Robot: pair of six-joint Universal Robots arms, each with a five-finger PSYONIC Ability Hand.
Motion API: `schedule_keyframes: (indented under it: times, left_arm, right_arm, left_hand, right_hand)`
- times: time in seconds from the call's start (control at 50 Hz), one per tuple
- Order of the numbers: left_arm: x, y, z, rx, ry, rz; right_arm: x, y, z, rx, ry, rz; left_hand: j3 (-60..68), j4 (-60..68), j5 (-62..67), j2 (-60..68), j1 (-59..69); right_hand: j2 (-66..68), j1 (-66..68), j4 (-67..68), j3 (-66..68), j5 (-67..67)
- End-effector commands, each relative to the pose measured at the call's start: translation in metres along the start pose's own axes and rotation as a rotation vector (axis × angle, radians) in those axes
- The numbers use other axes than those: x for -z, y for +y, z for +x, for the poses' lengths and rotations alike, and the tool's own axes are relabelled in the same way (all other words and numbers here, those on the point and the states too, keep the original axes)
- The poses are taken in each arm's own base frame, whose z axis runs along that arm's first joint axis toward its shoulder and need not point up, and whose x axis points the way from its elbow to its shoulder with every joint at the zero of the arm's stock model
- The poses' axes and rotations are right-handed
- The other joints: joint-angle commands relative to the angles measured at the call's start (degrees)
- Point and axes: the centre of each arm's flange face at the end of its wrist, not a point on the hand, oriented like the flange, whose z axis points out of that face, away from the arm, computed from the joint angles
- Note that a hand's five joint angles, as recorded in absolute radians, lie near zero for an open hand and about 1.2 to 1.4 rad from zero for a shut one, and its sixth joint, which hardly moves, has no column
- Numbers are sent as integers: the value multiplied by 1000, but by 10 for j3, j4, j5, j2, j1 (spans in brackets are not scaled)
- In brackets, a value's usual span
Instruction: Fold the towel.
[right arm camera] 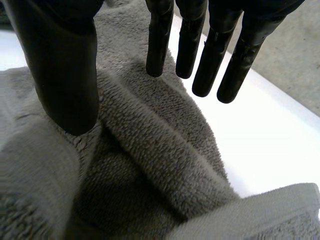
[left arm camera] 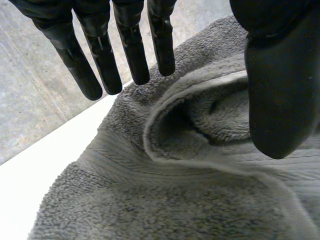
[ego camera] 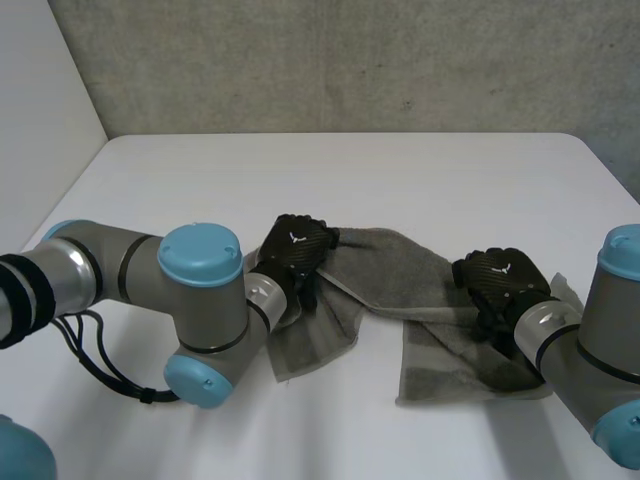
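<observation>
Well, left hand point(ego camera: 297, 250) and right hand point(ego camera: 500, 278) hang spread and empty over the rumpled towel point(ego camera: 392, 262); better to pinch true corners.

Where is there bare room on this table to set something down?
The far stretch of the table, between the towel and the wall, is bare. The near side is crowded: the towel sprawls there, with the left hand and right hand over it.
</observation>
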Motion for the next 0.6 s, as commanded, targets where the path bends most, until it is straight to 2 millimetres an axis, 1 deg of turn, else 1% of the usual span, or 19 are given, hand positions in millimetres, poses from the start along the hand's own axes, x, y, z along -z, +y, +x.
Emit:
schedule_keyframes:
  times: [0.02, 0.12, 0.16, 0.2, 0.38, 0.56, 0.58, 0.6]
  left_arm:
    - [-13, 5, -3, -6, -9, 6]
    - [-20, 6, -4, -6, -10, 17]
    - [-25, 7, -4, -7, -12, 25]
    - [-26, 8, -4, -7, -11, 25]
    - [-34, 14, -3, -8, -11, 26]
    - [-37, 22, -1, -8, -11, 19]
    - [-37, 22, -1, -8, -13, 20]
    - [-37, 23, -1, -8, -14, 18]
  right_arm:
    - [5, 4, -1, 80, -21, -53]
    - [4, 9, 0, 112, -13, -62]
    - [1, 12, 3, 106, -3, -63]
    - [-1, 12, 3, 106, 3, -50]
    - [-8, 10, 7, 116, 49, 17]
    - [-9, 11, 6, 117, 48, 13]
    - [-9, 11, 6, 117, 48, 13]
    - [-9, 11, 6, 117, 47, 15]
  left_hand:
    - [15, 8, 19, 12, 12]
    - [76, 68, 80, 72, 72]
    - [178, 170, 182, 175, 174]
    - [200, 193, 204, 197, 196]
    - [188, 181, 192, 185, 185]
    - [200, 193, 204, 197, 197]
    - [213, 206, 217, 210, 210]
    - [270, 263, 274, 267, 267]
  right_hand:
    - [-19, -13, -14, -14, 0]
    - [-15, -10, -11, -10, 3]
    - [-7, -1, -2, -2, 11]
    - [-2, 4, 3, 3, 16]
    - [89, 95, 93, 94, 107]
    - [91, 96, 95, 96, 109]
    - [102, 108, 107, 107, 121]
    - [146, 152, 150, 151, 164]
